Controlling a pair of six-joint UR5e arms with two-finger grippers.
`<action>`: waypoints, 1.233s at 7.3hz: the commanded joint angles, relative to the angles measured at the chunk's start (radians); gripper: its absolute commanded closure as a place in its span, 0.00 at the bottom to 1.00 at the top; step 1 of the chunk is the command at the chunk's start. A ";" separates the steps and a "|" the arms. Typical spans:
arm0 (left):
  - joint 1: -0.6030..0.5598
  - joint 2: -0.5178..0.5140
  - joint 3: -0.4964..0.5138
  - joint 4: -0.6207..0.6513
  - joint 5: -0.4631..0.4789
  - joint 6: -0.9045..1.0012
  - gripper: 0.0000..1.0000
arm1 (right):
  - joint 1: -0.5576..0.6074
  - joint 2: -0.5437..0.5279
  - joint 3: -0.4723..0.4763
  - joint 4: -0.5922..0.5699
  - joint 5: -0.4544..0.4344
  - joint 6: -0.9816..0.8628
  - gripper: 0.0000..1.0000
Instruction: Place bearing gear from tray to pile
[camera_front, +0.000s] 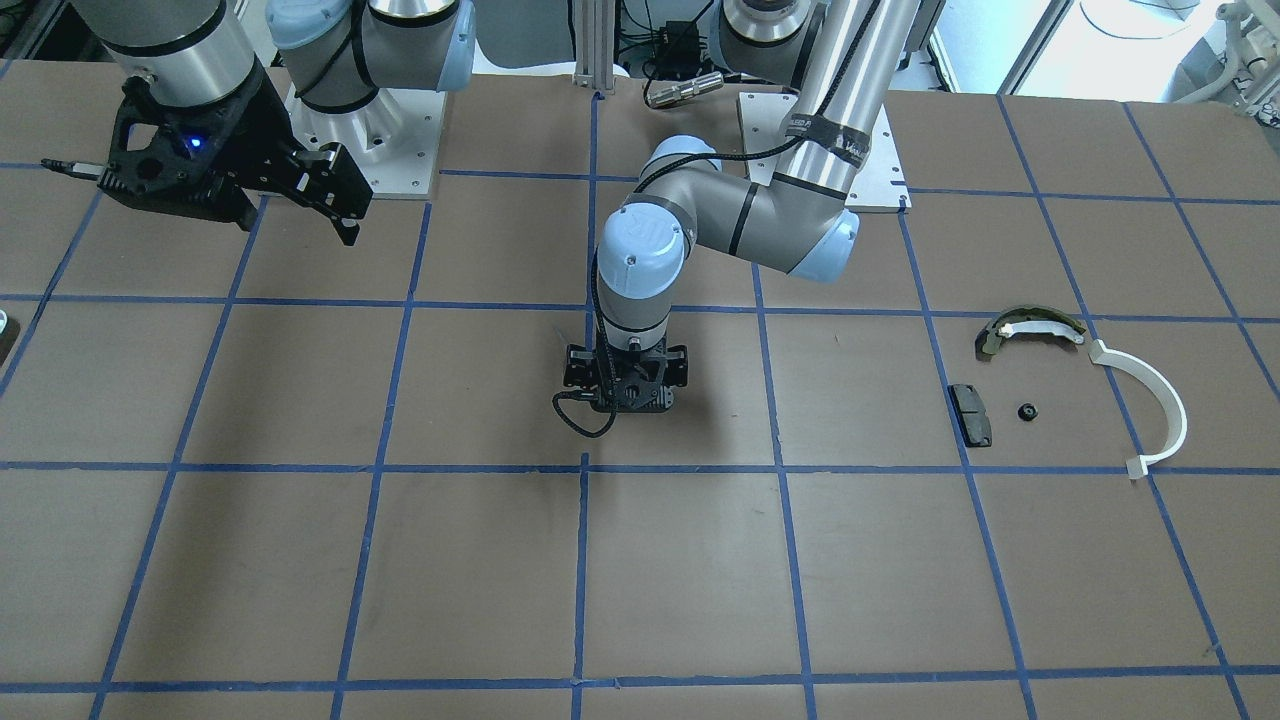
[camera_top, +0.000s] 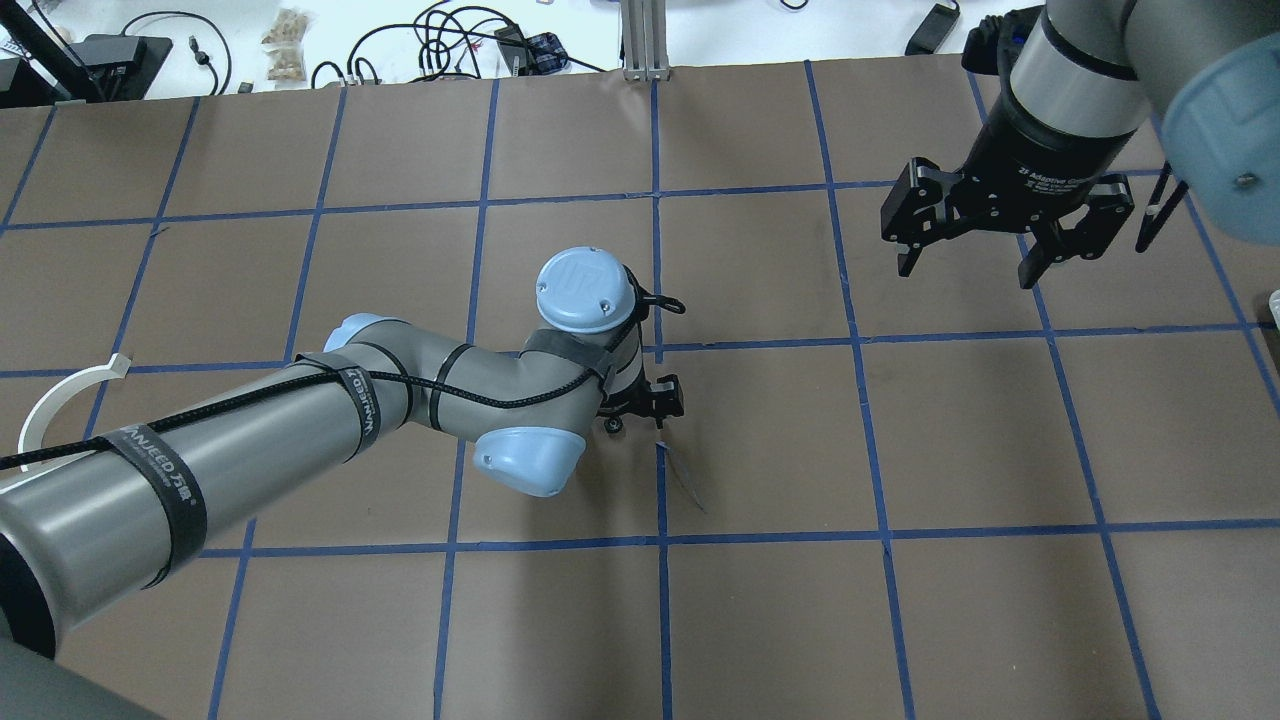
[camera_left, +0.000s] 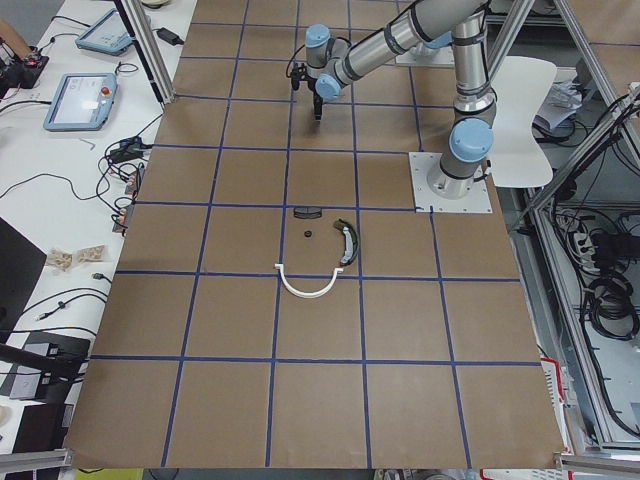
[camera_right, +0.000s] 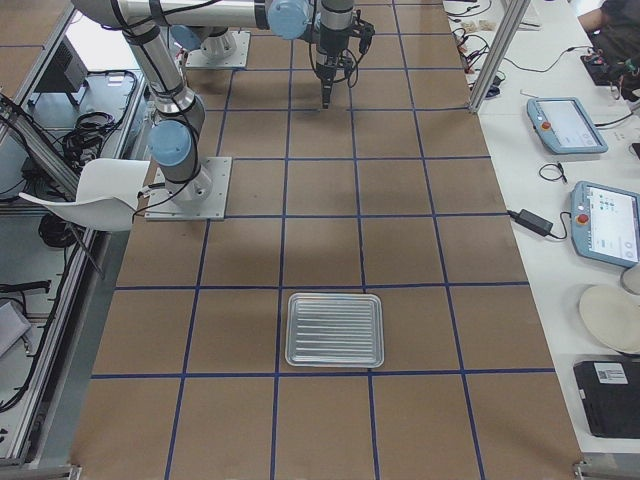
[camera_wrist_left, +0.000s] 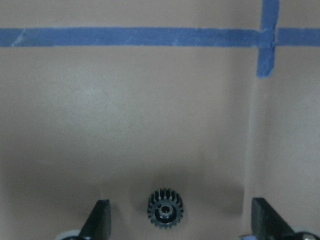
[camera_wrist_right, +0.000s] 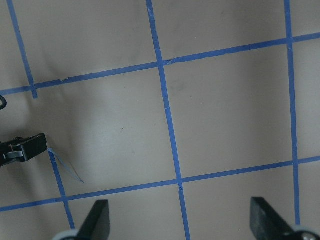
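A small black bearing gear (camera_wrist_left: 165, 208) lies flat on the brown table, between the open fingers of my left gripper (camera_wrist_left: 182, 222) and touching neither. That gripper (camera_front: 628, 405) points straight down at mid-table (camera_top: 640, 410). The pile lies apart toward the robot's left: an olive-and-white brake shoe (camera_front: 1030, 328), a white semicircular strip (camera_front: 1150, 400), a black pad (camera_front: 970, 413) and a small black round part (camera_front: 1027, 411). The metal tray (camera_right: 290, 330) looks empty. My right gripper (camera_top: 967, 272) is open, empty and raised above the table.
Blue tape lines (camera_front: 580, 468) grid the brown table. The left arm covers most of the pile in the overhead view, where only the white strip (camera_top: 60, 395) shows. Cables and tablets lie on the bench beyond the table's far edge (camera_top: 400, 75).
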 joint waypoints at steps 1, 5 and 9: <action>0.000 -0.003 0.000 -0.004 0.036 0.032 0.80 | -0.001 -0.015 0.001 0.005 -0.008 0.011 0.00; 0.008 0.029 0.006 -0.050 0.036 0.036 1.00 | 0.005 -0.040 0.003 0.007 -0.008 0.011 0.00; 0.314 0.104 0.133 -0.266 0.085 0.254 1.00 | 0.005 -0.040 0.004 0.005 -0.008 0.011 0.00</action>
